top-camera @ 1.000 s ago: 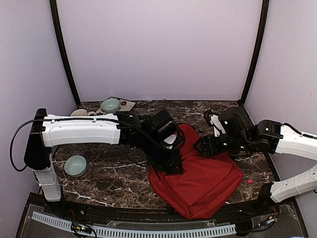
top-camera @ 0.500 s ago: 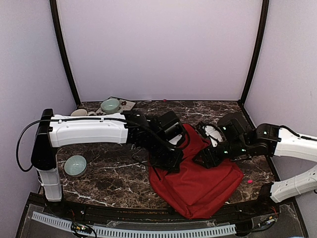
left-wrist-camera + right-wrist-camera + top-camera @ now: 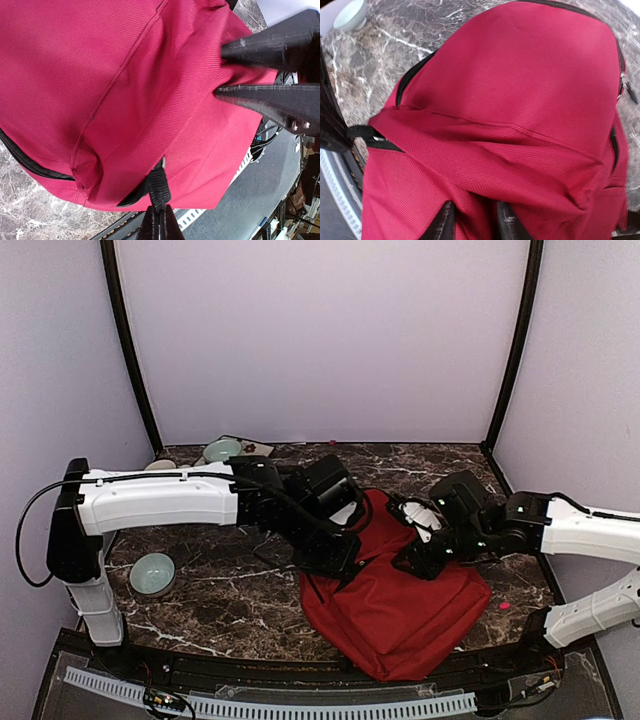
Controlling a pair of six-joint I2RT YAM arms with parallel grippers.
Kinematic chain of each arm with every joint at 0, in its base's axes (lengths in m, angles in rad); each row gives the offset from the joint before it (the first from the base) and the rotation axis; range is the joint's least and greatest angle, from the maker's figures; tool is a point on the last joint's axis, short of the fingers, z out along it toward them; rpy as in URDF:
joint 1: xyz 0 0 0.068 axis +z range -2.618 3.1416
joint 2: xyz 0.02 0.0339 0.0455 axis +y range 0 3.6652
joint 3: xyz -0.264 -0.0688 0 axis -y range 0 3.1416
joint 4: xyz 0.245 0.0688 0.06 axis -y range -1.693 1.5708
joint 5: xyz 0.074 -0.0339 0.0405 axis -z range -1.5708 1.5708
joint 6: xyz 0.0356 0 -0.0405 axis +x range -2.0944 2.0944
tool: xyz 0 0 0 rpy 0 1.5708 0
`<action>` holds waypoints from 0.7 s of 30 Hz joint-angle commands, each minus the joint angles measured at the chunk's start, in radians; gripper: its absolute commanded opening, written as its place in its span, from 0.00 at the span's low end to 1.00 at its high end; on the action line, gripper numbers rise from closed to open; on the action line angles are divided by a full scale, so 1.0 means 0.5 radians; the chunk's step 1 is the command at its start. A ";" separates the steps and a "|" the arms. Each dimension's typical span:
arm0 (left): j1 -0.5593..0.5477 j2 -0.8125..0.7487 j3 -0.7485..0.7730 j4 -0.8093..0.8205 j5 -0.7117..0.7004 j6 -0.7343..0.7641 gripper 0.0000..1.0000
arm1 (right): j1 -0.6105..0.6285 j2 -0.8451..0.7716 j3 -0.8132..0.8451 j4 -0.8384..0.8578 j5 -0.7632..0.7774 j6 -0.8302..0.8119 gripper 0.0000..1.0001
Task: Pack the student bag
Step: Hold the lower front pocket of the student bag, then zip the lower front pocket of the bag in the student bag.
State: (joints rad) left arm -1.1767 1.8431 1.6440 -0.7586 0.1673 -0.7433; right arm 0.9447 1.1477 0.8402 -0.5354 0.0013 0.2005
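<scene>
Two hands grip student bag (image 3: 400,610): left hand (image 3: 160,224) clenched on strap (image 3: 157,187); right hand (image 3: 476,212) pinching fabric.

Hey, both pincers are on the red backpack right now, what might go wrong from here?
The left pincer is shut on only a thin black pull tab; the tab may slip out if pulled.
The right pincer pinches just a loose fold of the student bag, so the fabric may slide free if the arms pull apart.
The bag's near corner reaches the table front edge; tugging could drag it off.
</scene>
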 commanded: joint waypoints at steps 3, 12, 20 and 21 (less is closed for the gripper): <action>-0.012 -0.151 -0.077 -0.013 -0.052 0.032 0.00 | -0.019 0.006 -0.053 0.146 -0.135 -0.065 0.10; -0.012 -0.162 -0.160 -0.006 0.041 0.047 0.00 | -0.111 0.027 -0.029 0.126 0.082 0.013 0.00; -0.021 -0.280 -0.422 0.001 0.073 0.016 0.00 | -0.184 0.043 -0.022 0.112 0.135 0.040 0.00; -0.021 -0.300 -0.452 0.011 0.072 0.010 0.00 | -0.182 0.040 -0.025 0.115 0.138 0.041 0.00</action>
State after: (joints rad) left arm -1.1767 1.7805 1.4727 -0.7097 0.1860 -0.7349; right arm 0.8753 1.1706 0.8177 -0.4938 -0.0055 0.2047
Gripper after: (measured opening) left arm 0.015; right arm 0.007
